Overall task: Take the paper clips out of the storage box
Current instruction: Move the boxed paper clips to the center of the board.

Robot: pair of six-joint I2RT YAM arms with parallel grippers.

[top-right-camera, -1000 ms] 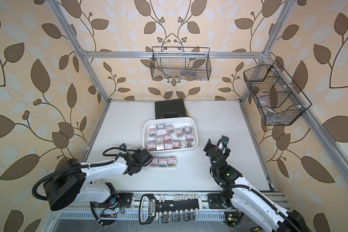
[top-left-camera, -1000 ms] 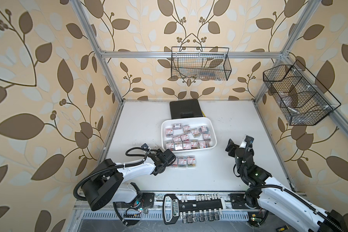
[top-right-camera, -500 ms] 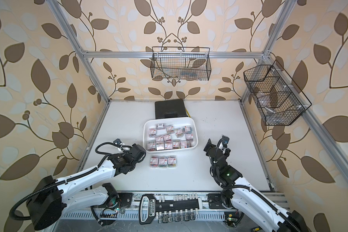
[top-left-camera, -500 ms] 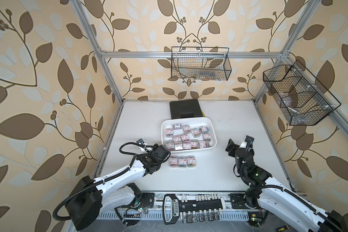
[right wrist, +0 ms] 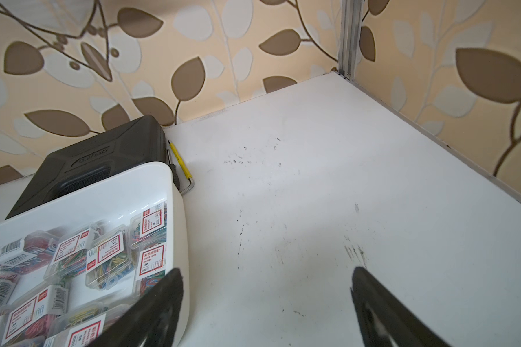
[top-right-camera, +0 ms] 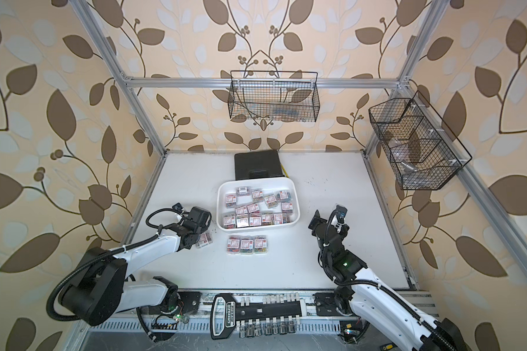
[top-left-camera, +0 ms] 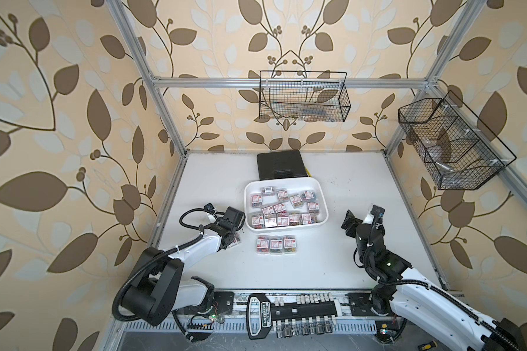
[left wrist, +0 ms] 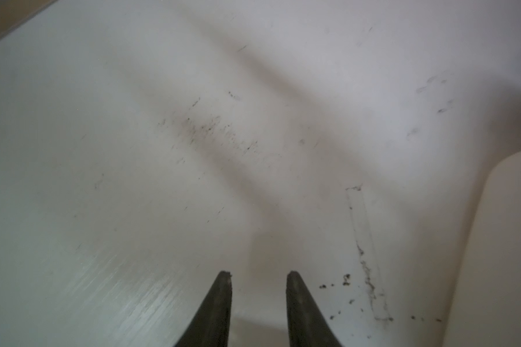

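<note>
Left end effector (left wrist: pixel 257 275) has its two dark fingers drawn close together with only a narrow gap, and nothing sits between them. It points along the bare white table (left wrist: pixel 133 180), just beside the left wall of the storage box (left wrist: pixel 509 240). Right end effector (right wrist: pixel 265 270) has its jaws spread wide and empty. It is near the storage box's right side and touches nothing.

One black wire basket (top-left-camera: pixel 303 97) hangs on the back wall and a second wire basket (top-left-camera: pixel 451 142) hangs on the right wall. In a top view the storage box (top-left-camera: pixel 322 200), a shallow white tray with rounded corners, sits near the middle of the table. A black hard case (top-left-camera: pixel 280 164) lies right behind it, by the back wall.

Well over a dozen clear paper clip boxes (top-left-camera: pixel 282 209) lie loosely scattered inside the tray, most with their red-edged labels up. A row of three boxes (top-left-camera: pixel 276 244) lies side by side on the table just in front of the tray. A single box (top-left-camera: pixel 235 240) lies on the table partly under the left arm's wrist, left of the row and apart from it. A thin yellow-sleeved tool (right wrist: pixel 178 159) lies along the case's right side.
</note>
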